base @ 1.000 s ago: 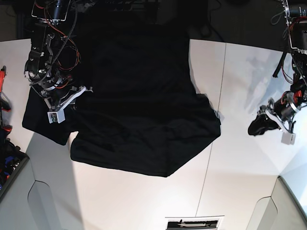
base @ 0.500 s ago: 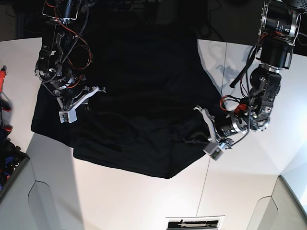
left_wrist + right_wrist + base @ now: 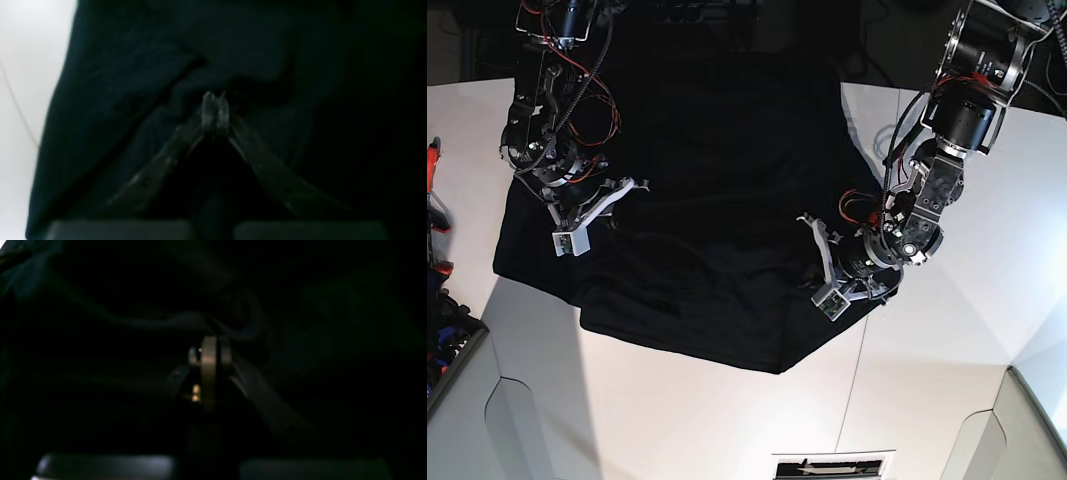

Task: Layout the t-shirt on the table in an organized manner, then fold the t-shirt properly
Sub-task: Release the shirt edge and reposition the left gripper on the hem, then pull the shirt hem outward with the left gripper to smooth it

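Left edge of the base view: red-and-black gear [image 3: 435,215] at the table [image 3: 677,420] border, apart from the shirt [image 3: 717,200]. A dark seam [image 3: 859,380] runs down the white top toward a printed slip [image 3: 832,466] at the near edge. The black shirt lies spread over the middle and far part of the table, its near hem forming a blunt point; nothing lies on it but the two arms.

Right gripper [image 3: 587,215], on the left of this view: arm reaches down from the far left corner with red wiring exposed, wrist bent, fingers angled over the shirt's left sleeve area. Its wrist view is nearly black; the fingertips [image 3: 209,350] stand pressed together with a ridge of cloth running across just beyond them. Jaws closed; whether cloth is pinched cannot be told.

Left gripper [image 3: 822,255], on the right of the view: arm comes down from the far right corner, elbow folded, wrist low at the shirt's right edge. Its wrist view shows the fingertips [image 3: 215,106] closed tight, with cloth bunched and puckered at the tips, so it grips the shirt
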You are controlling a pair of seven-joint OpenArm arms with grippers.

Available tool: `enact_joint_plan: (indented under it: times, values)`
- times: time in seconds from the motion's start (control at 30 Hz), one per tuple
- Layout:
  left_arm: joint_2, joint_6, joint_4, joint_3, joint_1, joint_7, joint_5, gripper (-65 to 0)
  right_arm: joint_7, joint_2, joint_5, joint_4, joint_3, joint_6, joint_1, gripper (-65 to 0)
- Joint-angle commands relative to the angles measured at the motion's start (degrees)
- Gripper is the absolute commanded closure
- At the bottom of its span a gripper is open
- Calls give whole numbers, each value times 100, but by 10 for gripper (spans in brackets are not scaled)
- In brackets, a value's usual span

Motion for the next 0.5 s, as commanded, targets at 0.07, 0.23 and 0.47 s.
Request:
enact_joint_plan:
  times: [0.07,0.23,0.47]
  values:
    - [28,37,-400,-22,-282,-52,195,0,-122,15,63,101,11,103,74,0]
    - [-42,402,-577,-22,-540,-52,192,0,-201,20,63,103,11,103,-101,0]
    - [-72,433,-584,-22,-820,-50,286,0,-90,48,-35,103,11,105,-603,0]
